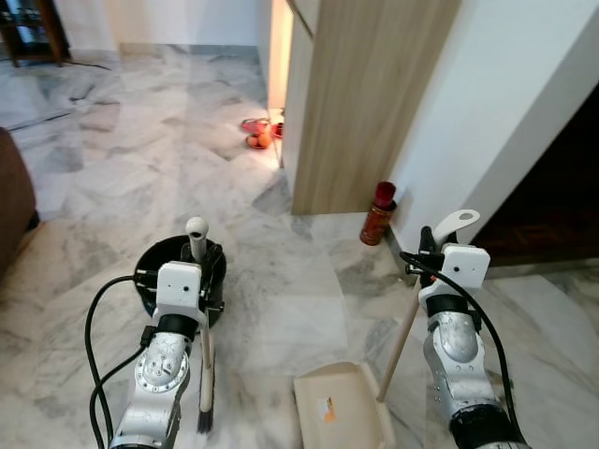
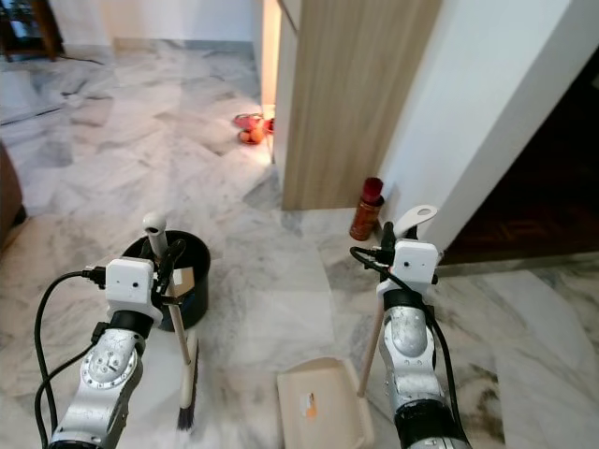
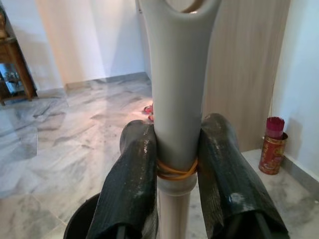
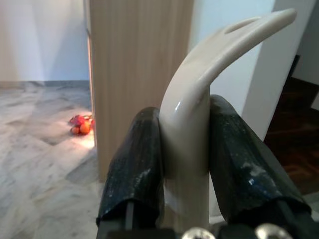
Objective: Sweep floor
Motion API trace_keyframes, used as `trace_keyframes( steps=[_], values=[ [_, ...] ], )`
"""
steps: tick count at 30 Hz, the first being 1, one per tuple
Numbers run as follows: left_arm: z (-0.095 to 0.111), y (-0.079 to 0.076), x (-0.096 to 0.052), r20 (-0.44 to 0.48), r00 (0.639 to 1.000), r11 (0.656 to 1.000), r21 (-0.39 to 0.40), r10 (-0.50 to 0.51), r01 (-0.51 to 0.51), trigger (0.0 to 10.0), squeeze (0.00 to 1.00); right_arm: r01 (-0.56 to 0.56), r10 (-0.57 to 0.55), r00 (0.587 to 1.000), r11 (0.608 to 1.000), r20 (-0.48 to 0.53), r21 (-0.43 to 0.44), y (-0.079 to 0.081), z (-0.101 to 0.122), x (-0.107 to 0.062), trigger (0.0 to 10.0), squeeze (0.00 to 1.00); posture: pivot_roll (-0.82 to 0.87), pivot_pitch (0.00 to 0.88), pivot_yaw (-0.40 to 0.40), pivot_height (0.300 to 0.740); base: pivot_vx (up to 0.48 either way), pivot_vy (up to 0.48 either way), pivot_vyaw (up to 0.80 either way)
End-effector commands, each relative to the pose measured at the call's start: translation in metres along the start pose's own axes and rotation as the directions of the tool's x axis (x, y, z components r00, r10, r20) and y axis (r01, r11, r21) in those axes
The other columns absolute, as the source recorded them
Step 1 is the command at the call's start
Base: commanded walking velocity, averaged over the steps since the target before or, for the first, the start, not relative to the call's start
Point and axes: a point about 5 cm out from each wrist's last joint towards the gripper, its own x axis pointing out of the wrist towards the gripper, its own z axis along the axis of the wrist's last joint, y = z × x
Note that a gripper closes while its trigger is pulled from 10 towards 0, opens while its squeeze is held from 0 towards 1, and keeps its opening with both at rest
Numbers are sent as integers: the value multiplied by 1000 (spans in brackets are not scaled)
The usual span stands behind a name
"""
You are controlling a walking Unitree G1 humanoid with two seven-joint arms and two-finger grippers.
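To sweep well, the robot should keep the dustpan point(image 1: 342, 410) flat on the marble floor point(image 1: 271, 299) and draw the broom point(image 1: 204, 374) toward it in short strokes, with the left gripper point(image 3: 174, 169) clamped on the broom's handle and the right gripper point(image 4: 185, 164) clamped on the dustpan's handle.

The floor point(image 1: 281, 281) is polished grey-white marble with a soft sheen, and the cabinet point(image 1: 365, 94) beside it has a matt light wood-grain face. The broom handle point(image 3: 177, 74) and dustpan handle point(image 4: 199, 99) look like smooth, slightly glossy cream plastic, pinched between rubbery black fingers point(image 3: 132, 189). The bucket point(image 1: 150, 267) is black, probably plastic, and the red can point(image 1: 377, 215) is hard to judge from here.
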Motion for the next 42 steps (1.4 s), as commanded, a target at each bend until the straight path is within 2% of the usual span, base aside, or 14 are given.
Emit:
trace_keyframes(
  steps=[1, 21, 35, 42],
  values=[
    [5, -5, 4, 22, 1000, 1000, 9, -12, 12, 10000, 0, 26, -26, 1000, 1000, 13, -1, -7, 4, 4, 10000, 0, 129, 0, -84, 740, 0, -281, -800],
    [4, -5, 5, 21, 1000, 1000, 8, -10, 10, 10000, 0, 33, -33, 999, 999, 13, -3, -8, 4, 4, 10000, 0, 127, 0, -81, 740, 0, 0, -800],
    [7, -1, 11, 26, 999, 999, 23, -33, 32, 10000, 0, 56, -56, 998, 998, 12, 11, -3, 2, 0, 10000, 0, 128, 0, -40, 740, 0, 0, -800],
    [8, 3, 15, 23, 998, 997, 38, -62, 61, 10000, 0, 75, -76, 997, 997, 12, 31, 5, 1, -5, 10000, 0, 108, 0, -3, 740, 0, 0, -800]
  ],
)
